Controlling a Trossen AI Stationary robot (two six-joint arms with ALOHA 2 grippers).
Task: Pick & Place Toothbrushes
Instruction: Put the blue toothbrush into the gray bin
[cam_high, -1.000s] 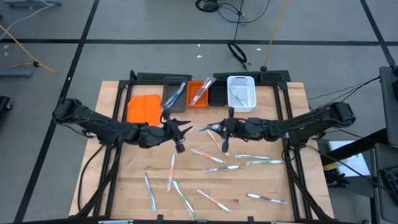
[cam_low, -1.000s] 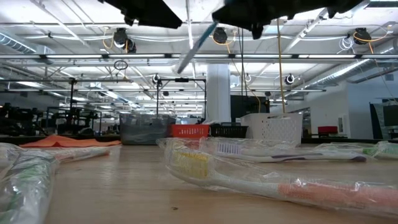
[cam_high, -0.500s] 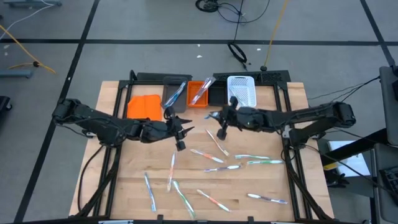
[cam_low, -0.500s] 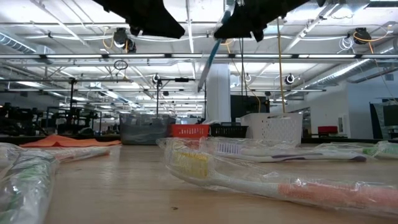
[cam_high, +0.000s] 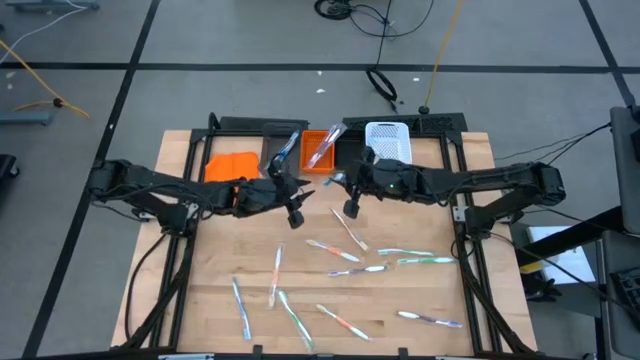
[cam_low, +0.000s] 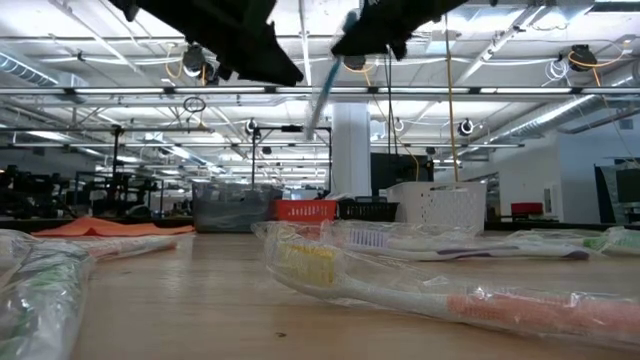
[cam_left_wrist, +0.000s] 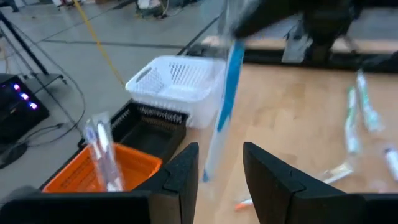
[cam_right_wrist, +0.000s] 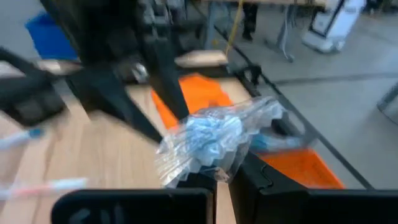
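Large industrial lab or warehouse-style workshop: exposed ceiling trusses (cam_low: 500, 95) with strip lights, grey concrete floor (cam_high: 150, 40) marked by dark lines, loose cables (cam_high: 385, 85), equipment racks (cam_low: 110, 190) behind wooden table (cam_high: 200, 300).

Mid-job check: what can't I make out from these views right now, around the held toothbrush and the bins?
- Held toothbrush: right wrist view shows only crumpled wrapper, blurred; right gripper is shut on it.
- Left gripper: fingers apart, nothing between them; the blue brush beyond is motion-blurred.
- Black bin: high view, contents hidden by the right arm.
- Low view: both grippers cut off by the top edge.
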